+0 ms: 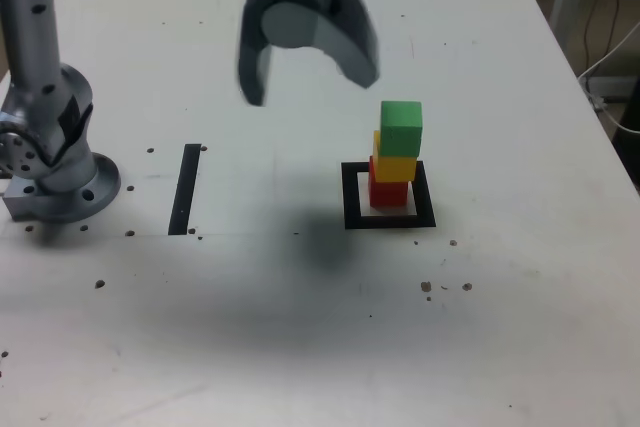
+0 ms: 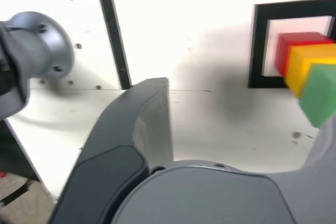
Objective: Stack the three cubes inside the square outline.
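Observation:
The three cubes stand as one stack: red cube (image 1: 388,193) at the bottom, yellow cube (image 1: 396,167) in the middle, green cube (image 1: 401,127) on top, each slightly offset. The stack rests on the white centre of the square outline (image 1: 352,197). My gripper (image 1: 308,87) hangs open and empty, above the table and toward the exterior view's left of the stack, touching nothing. In the wrist view the red cube (image 2: 296,45), yellow cube (image 2: 307,61) and green cube (image 2: 321,93) rise from the square outline (image 2: 259,45), beside my gripper (image 2: 241,114).
The arm's grey base (image 1: 55,177) is bolted at the exterior view's left. A straight black tape strip (image 1: 186,187) lies between base and outline. Cables (image 1: 615,67) hang past the white table's (image 1: 300,347) right edge. Small screw holes dot the top.

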Controlling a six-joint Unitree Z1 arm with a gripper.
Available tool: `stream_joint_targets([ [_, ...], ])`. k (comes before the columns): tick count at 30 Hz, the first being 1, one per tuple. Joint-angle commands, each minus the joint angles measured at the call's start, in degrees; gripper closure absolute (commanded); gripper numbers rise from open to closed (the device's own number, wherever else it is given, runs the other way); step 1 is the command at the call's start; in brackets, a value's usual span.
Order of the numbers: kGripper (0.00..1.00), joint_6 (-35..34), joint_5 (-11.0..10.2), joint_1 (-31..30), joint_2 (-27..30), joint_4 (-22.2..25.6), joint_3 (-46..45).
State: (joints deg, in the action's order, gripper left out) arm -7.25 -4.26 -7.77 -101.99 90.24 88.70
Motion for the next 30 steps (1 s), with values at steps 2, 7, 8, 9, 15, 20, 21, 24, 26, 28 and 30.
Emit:
stream_joint_targets([
  [2, 0.00, -0.6, -0.3, 0.0, 3.7, -1.2, -7.8],
  [7, 0.00, -0.9, 0.2, 0.0, 6.9, -6.8, -19.1],
  [8, 0.00, -0.9, 0.5, 0.0, 7.4, -8.3, -21.5],
  [9, 0.00, -0.9, 0.8, 0.0, 8.0, -9.9, -24.0],
  [15, 0.00, -1.0, 3.0, 0.0, 9.5, -22.0, -37.8],
  [20, 0.00, -1.0, 4.1, 0.0, 9.4, -29.4, -45.0],
  [21, 0.00, -1.0, 4.3, 0.0, 9.3, -30.4, -46.0],
  [24, 0.00, -1.0, 4.8, 0.0, 9.0, -32.7, -48.0],
  [26, 0.00, -1.0, 5.0, 0.0, 8.7, -33.8, -48.9],
  [28, 0.00, -1.0, 5.2, 0.0, 8.6, -34.7, -49.5],
  [30, 0.00, -1.0, 5.4, 0.0, 8.4, -35.3, -49.9],
])
